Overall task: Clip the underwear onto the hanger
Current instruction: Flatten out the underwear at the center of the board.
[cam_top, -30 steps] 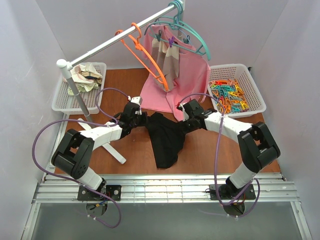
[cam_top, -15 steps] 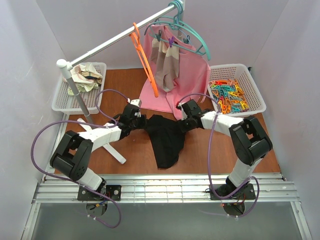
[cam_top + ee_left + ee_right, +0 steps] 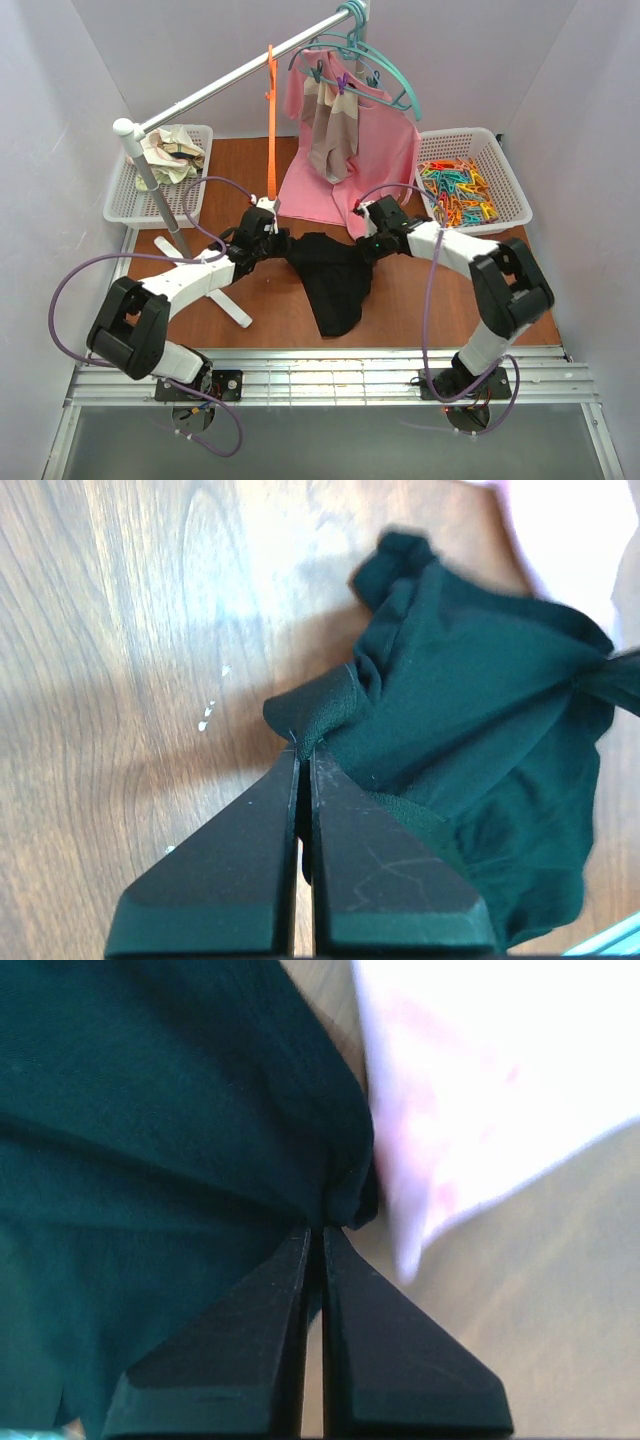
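The black underwear [image 3: 330, 275] lies on the wooden table, its top edge stretched between both grippers. My left gripper [image 3: 281, 243] is shut on its left corner; in the left wrist view the cloth [image 3: 470, 720] bunches at the left gripper's [image 3: 304, 752] tips. My right gripper [image 3: 366, 246] is shut on the right corner, and the right wrist view shows the underwear [image 3: 150, 1130] pinched at that gripper's [image 3: 320, 1228] tips. The orange hanger [image 3: 272, 120] hangs edge-on from the rail [image 3: 230, 85], above and behind the left gripper.
A pink shirt [image 3: 365, 160] and a beige-striped cloth [image 3: 330, 130] hang on teal hangers [image 3: 375, 75] just behind the underwear. A white basket of coloured clips [image 3: 460, 190] stands at the right, another basket with cloths [image 3: 165, 160] at the left. The rail's stand foot [image 3: 225, 300] crosses the table's left.
My right gripper has shut on the underwear's right corner. The orange hanger has swung round on the rail to edge-on. The left arm has shifted slightly with its corner.
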`<state>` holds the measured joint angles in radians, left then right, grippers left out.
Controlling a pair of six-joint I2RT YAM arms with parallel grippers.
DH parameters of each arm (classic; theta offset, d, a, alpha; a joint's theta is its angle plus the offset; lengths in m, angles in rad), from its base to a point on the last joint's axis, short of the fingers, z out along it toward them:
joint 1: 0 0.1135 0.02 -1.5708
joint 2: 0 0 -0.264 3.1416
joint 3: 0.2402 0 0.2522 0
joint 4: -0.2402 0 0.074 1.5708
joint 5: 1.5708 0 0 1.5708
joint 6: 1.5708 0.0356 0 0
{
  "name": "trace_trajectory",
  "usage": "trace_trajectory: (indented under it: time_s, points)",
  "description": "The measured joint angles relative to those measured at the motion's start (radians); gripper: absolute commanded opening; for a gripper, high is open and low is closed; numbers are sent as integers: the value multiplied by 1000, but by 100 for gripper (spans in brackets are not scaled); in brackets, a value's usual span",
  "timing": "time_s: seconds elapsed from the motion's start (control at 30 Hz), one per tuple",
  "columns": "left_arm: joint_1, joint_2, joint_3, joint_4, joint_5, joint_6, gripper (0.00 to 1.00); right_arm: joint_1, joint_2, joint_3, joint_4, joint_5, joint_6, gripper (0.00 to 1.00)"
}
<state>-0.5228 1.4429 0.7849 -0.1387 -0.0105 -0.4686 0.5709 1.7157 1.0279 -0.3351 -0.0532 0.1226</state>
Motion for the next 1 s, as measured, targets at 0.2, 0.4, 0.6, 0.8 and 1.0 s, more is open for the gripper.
trace_trajectory:
  time_s: [0.2, 0.4, 0.6, 0.8, 1.0]
  points:
    - [0, -116, 0, -11, 20, 15, 0, 2, -304, -16, -107, 41, 2, 1]
    - [-6, -222, 0, -9, 95, 14, 0, 9, -568, -12, -212, 95, 27, 1]
    - [-11, -209, 3, 5, 153, 22, 0, 14, -615, -19, -295, 116, 51, 1]
    - [-12, -28, 66, 34, 157, 63, 0, 13, -500, -54, -278, 160, 36, 1]
    - [-12, 181, 232, 40, 118, 135, 0, -1, -288, 39, -244, 200, -8, 1]
